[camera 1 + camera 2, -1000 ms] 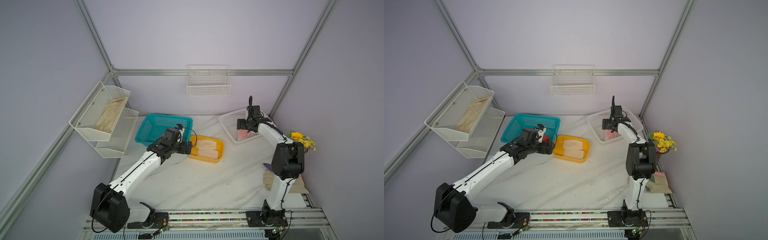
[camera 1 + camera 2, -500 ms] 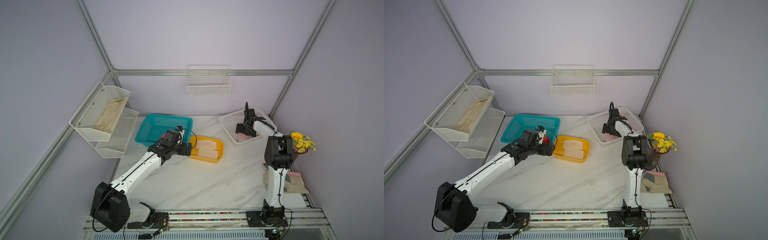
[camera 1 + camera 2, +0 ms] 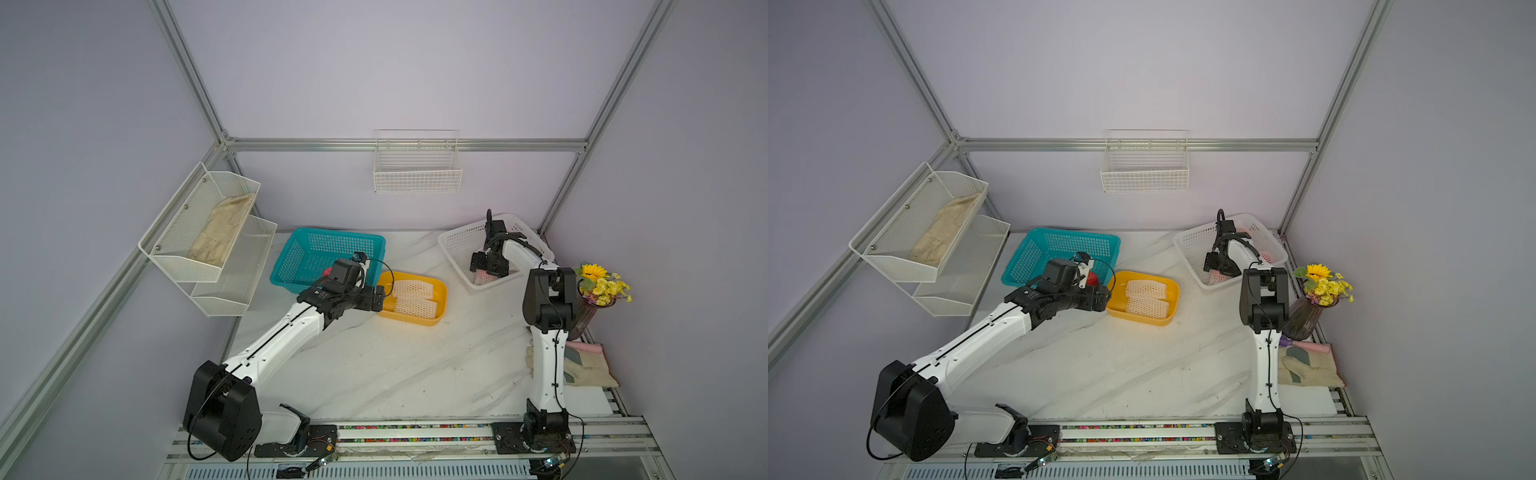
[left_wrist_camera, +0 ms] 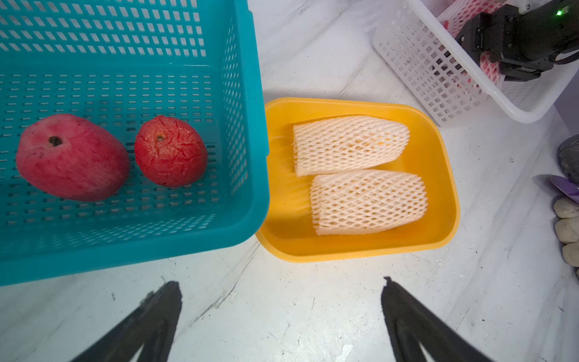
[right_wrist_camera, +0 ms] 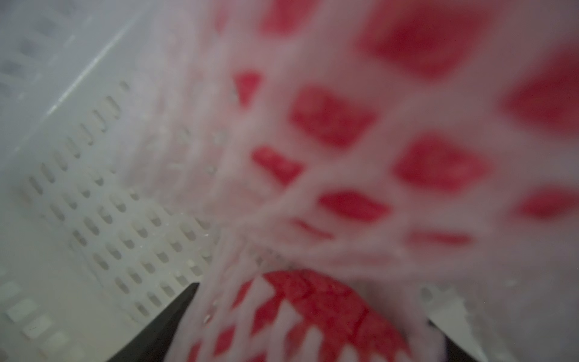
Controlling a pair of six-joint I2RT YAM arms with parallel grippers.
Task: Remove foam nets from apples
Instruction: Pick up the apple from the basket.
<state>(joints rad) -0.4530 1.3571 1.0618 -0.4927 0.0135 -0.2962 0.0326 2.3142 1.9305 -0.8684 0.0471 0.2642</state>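
Currently, left claw (image 4: 281, 282) released over desk (image 4: 501, 282), right claw (image 5: 313, 302) astride 1 netted apple (image 5: 332, 291) in white basket (image 5: 103, 225), grip we cannot tell.

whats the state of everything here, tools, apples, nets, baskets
left tool: open, empty
right tool: down in white basket, jaws either side of netted apple, grip unclear
another netted apple: wrapped, beside it
two bare apples: unwrapped, lying in teal basket
two foam nets: empty, flattened, in yellow tray

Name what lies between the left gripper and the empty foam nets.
Left wrist view: only bare tabletop and the near rim of the yellow tray separate left gripper from foam nets.
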